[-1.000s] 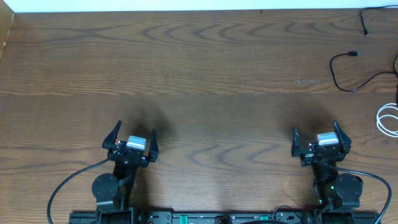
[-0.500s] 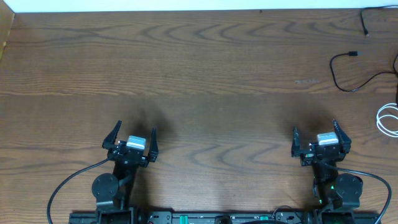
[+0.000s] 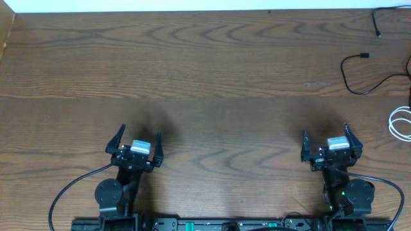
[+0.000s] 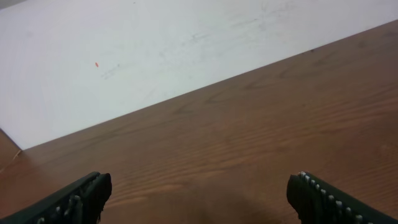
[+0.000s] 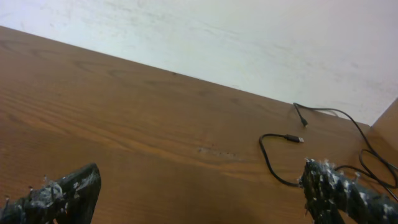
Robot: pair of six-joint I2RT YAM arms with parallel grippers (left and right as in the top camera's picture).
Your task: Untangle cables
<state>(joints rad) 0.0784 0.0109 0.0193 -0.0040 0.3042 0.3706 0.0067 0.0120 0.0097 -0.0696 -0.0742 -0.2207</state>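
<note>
The cables lie at the table's far right edge. A black cable [image 3: 352, 76] with a small plug end curves there, another black cable [image 3: 379, 18] runs off at the top right corner, and a white cable [image 3: 399, 122] loops at the right edge. In the right wrist view the black cable [image 5: 271, 155] curves just left of my right fingertip, with a second black cable [image 5: 323, 112] behind it. My right gripper [image 3: 327, 142] stands open near the front right, well short of them. Far from all cables, my left gripper [image 3: 137, 142] is open at the front left, and its wrist view shows only bare wood between the jaws.
The wooden table [image 3: 205, 77] stretches between and beyond both arms. A white wall [image 4: 155, 43] borders its far edge. Thick black robot wires [image 3: 67, 192] trail by the arm bases at the front.
</note>
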